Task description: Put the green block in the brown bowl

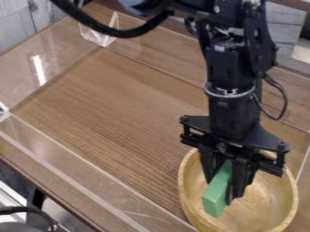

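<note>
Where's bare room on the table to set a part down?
Widest bare patch: the wooden tabletop left of the black arm, up to the clear object near the back. Crowded at lower right: bowl, green block and arm.

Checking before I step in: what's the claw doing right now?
Claw: closed on the green block, over the bowl.

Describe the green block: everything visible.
The green block is a bright, plain green bar, matte-looking, elongated. It slants, its lower end inside the brown bowl, its upper end up between the fingers of the pincer, which overlap it. Whether its lower end touches the bowl's floor, I can't tell from this view.
</note>
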Controlling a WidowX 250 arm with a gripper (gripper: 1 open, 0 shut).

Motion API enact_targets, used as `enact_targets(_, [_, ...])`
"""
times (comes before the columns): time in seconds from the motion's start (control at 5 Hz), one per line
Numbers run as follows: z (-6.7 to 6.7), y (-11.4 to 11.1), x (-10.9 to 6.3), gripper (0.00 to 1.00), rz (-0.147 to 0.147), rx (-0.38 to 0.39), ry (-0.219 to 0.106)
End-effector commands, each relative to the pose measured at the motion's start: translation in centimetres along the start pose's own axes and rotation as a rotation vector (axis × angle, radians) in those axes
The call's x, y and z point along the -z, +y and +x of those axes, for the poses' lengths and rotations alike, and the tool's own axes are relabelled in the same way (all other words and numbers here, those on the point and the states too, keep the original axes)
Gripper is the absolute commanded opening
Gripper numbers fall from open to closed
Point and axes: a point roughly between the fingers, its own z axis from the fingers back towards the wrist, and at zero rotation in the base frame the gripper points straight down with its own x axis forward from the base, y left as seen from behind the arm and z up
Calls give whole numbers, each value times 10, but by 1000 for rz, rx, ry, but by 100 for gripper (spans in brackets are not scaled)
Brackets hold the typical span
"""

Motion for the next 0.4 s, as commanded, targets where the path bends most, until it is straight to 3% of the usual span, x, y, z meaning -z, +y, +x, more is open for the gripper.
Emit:
enact_targets(0.0, [7,-2,-7,0,-19,-5,-37])
enact_targets(0.2, [9,-2,-6,0,-24,-10,-38])
